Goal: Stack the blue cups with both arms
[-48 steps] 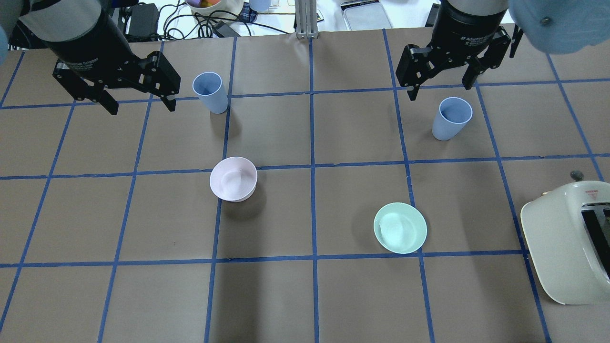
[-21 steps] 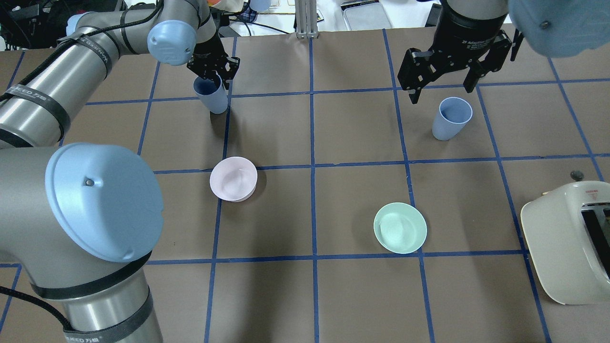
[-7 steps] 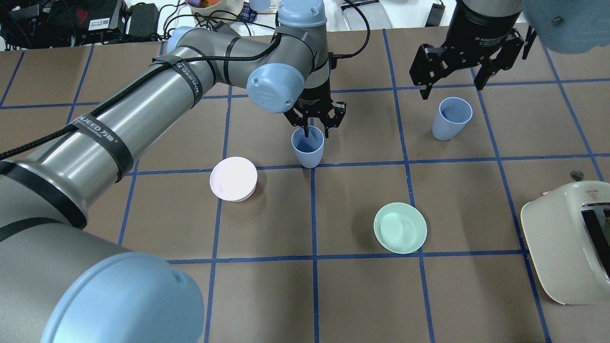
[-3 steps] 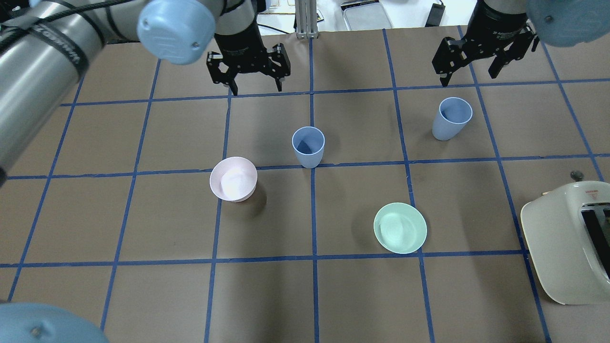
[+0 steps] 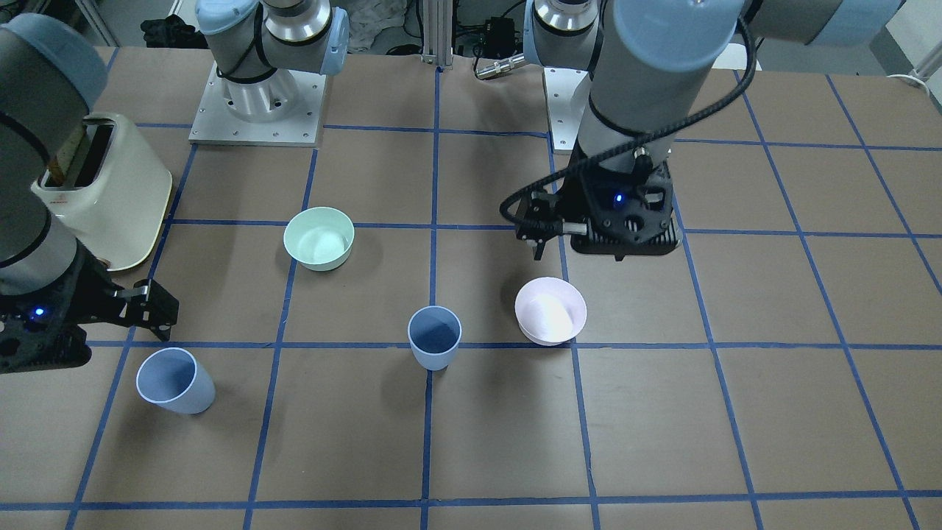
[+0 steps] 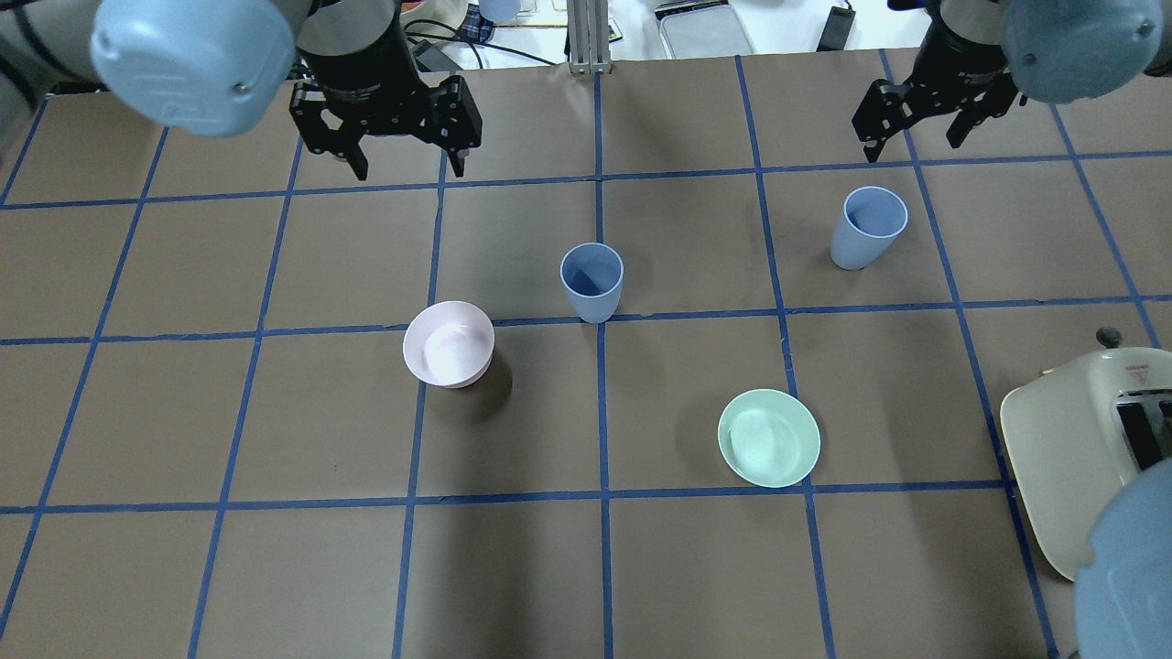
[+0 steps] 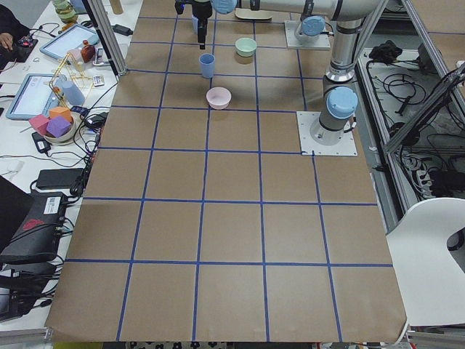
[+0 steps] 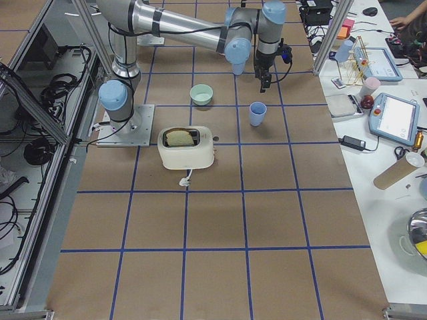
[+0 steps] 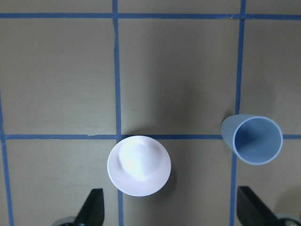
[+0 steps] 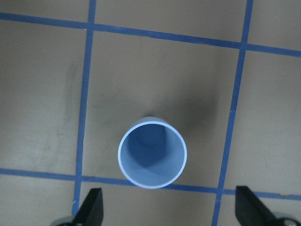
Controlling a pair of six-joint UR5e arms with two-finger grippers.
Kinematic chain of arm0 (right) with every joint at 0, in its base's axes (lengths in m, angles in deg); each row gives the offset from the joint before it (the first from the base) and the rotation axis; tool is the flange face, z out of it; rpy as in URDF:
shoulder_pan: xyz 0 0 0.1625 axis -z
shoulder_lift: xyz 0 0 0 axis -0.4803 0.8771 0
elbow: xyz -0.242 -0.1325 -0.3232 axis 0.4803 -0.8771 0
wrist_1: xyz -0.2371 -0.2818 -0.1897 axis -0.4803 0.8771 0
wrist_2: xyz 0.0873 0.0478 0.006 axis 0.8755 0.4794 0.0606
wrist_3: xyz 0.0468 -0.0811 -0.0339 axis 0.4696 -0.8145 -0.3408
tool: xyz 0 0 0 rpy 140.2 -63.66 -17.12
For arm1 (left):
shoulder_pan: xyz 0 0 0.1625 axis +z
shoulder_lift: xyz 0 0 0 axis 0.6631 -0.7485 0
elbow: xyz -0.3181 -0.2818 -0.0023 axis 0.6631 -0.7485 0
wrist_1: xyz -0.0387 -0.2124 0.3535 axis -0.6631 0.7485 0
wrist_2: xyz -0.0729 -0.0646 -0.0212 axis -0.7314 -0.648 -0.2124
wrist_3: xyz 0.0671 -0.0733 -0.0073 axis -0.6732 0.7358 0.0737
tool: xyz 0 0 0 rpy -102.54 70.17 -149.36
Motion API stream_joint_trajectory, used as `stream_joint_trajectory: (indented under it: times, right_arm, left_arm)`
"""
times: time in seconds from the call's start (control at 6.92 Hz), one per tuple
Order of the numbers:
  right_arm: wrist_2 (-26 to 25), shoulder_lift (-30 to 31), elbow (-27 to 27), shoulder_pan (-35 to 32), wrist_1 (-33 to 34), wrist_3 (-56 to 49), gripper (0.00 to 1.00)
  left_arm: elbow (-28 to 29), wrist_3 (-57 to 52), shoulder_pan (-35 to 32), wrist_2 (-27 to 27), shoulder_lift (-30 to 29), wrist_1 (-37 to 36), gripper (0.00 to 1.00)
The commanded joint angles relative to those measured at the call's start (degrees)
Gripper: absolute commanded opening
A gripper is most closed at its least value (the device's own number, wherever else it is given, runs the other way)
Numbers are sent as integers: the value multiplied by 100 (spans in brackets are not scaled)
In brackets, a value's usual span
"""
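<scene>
One blue cup (image 6: 592, 279) stands upright near the table's middle; it also shows in the front view (image 5: 434, 337) and the left wrist view (image 9: 254, 139). The second blue cup (image 6: 865, 227) stands upright at the right, also in the front view (image 5: 173, 380), and sits centred under the right wrist camera (image 10: 152, 153). My left gripper (image 6: 406, 169) is open and empty, raised left of the middle cup. My right gripper (image 6: 911, 146) is open and empty, above and just beyond the second cup.
A pale pink bowl (image 6: 449, 343) sits left of the middle cup, under my left wrist camera (image 9: 138, 165). A mint-green bowl (image 6: 769, 437) sits nearer the front right. A cream toaster (image 6: 1090, 458) stands at the right edge. Blue tape lines grid the brown table.
My left gripper carried a blue cup to the table's middle, let go of it, opened and pulled back up to the left. The right gripper moved to the right and down, still open.
</scene>
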State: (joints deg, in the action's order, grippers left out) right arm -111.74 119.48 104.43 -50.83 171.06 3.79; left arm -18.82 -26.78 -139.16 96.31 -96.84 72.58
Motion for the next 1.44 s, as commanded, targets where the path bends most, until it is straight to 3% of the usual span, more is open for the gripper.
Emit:
stream_joint_trajectory:
  times: [0.0, 0.43, 1.16, 1.3]
  right_arm:
    - [89, -438, 9, 227, 403, -80, 100]
    - [204, -423, 728, 245, 1325, -185, 100]
    - [195, -361, 1133, 237, 1379, -203, 99]
    - [204, -369, 1160, 237, 1546, -229, 73]
  left_arm:
    - [-363, -201, 128, 56, 451, -203, 100]
    - [-319, -192, 243, 83, 425, -203, 100]
    - [-354, -166, 243, 91, 451, -203, 100]
    - [-363, -192, 252, 91, 460, -203, 100]
